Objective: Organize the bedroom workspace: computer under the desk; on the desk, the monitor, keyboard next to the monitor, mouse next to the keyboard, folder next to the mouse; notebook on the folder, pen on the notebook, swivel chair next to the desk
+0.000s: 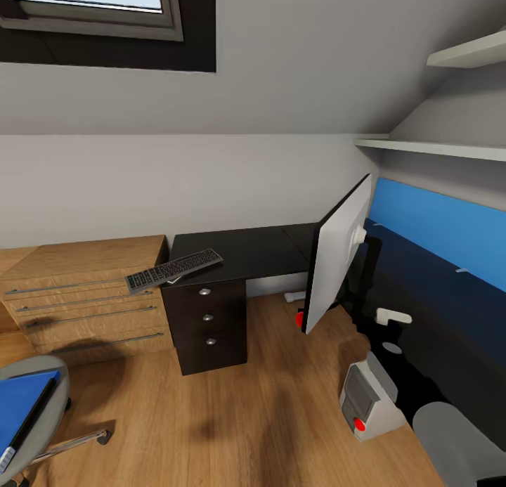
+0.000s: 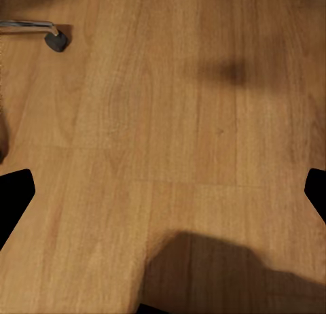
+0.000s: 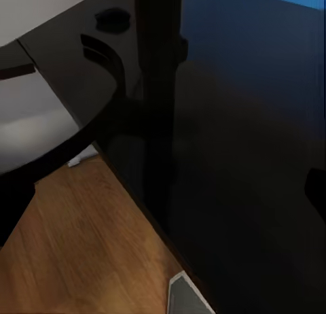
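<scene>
The monitor (image 1: 337,255) stands on the black desk (image 1: 246,251) with its white back to us, leaning out over the edge. A bump could tip it off. At nine o'clock from it, the keyboard (image 1: 173,269) pokes off the corner and could slide down. I cannot tell if either gripper is open or holding anything.

1. I see the surface (image 1: 246,251) run along the back wall and turn down the right side.
2. The keyboard (image 1: 173,269) lies on its left end, overhanging toward the cabinet (image 1: 84,290) beside it.
3. The monitor (image 1: 336,255) stands on the right run, its back turned to me.
4. The chair (image 1: 31,410) sits at lower left on the floor (image 1: 232,417), the folder (image 1: 21,410) on its seat.
5. A computer (image 1: 369,399) stands on the floor by the right run.
</scene>
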Motion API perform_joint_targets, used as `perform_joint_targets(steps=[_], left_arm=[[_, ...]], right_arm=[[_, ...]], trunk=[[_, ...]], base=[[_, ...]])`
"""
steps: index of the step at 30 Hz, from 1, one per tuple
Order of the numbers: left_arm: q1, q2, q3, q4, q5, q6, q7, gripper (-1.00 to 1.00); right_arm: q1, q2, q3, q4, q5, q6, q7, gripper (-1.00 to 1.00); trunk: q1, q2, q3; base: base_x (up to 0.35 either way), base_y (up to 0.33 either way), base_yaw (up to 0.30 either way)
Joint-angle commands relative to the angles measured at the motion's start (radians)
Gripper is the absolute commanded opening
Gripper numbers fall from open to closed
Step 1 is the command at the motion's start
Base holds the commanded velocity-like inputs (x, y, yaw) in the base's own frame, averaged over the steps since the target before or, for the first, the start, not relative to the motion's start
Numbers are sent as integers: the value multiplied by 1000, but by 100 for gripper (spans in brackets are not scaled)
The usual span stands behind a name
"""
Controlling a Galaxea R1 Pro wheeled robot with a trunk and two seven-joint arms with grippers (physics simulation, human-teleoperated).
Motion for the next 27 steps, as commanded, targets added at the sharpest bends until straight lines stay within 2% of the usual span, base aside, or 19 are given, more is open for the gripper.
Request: perform_joint_targets(steps=[1,8,11,21,24,27], left_arm=[[0,0,1,-2,6,-2,-1,100],[0,4,2,-2,6,-2,1,100],[0,10,2,-1,6,-2,1,100],[0,18,2,14,6,-2,3,100],[0,18,2,22,7,-2,1,100],[0,17,1,25,7,-2,1,100]], right_arm=[[-10,-2,8,15,-9,-11,-8,100],[-97,-1,9,176,-6,-98,-8,100],[-114,-1,9,206,-6,-112,-8,100],[-147,-2,8,230,-6,-132,-9,100],[-165,-2,7,242,-6,-133,-25,100],[-188,1,7,267,-9,-136,-70,100]], trunk=[[0,-1,-1],[0,-1,-1],[0,-1,-1],[0,-1,-1],[0,-1,-1],[0,-1,-1]], base=[[0,0,0],[0,0,0],[0,0,0],[0,0,0],[0,0,0],[0,0,0]])
